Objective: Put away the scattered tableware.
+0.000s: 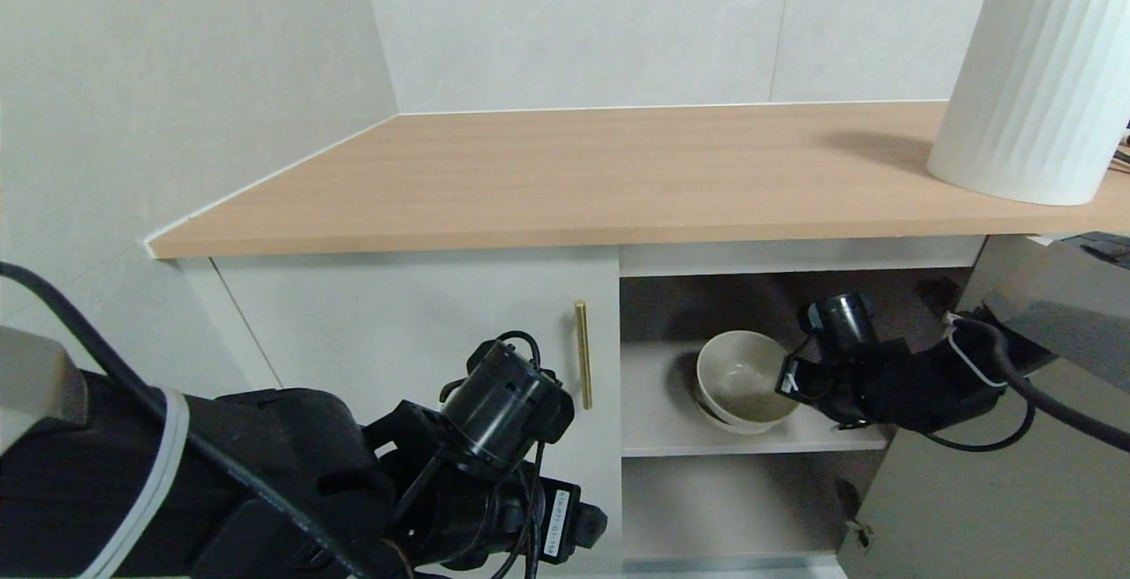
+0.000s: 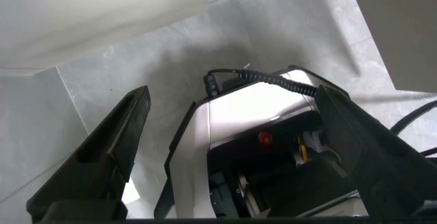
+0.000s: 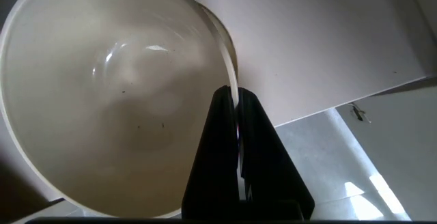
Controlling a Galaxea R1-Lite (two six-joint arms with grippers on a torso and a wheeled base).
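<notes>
A cream bowl (image 1: 742, 376) sits tilted on another bowl (image 1: 719, 416) on the upper shelf (image 1: 653, 420) of the open cabinet. My right gripper (image 1: 788, 378) is inside the cabinet, shut on the cream bowl's rim; in the right wrist view the bowl (image 3: 116, 94) has its rim pinched between the two black fingers (image 3: 222, 135). My left gripper (image 2: 232, 149) hangs low in front of the closed left cabinet door, pointing down, with its fingers (image 2: 109, 156) spread wide and nothing between them.
A wooden countertop (image 1: 574, 173) runs above the cabinet, with a white ribbed lampshade-like cylinder (image 1: 1033, 85) at its right end. The left door (image 1: 424, 332) is closed, with a brass handle (image 1: 583, 354). The right door (image 1: 998, 491) stands swung open. A lower shelf (image 1: 733, 508) lies beneath.
</notes>
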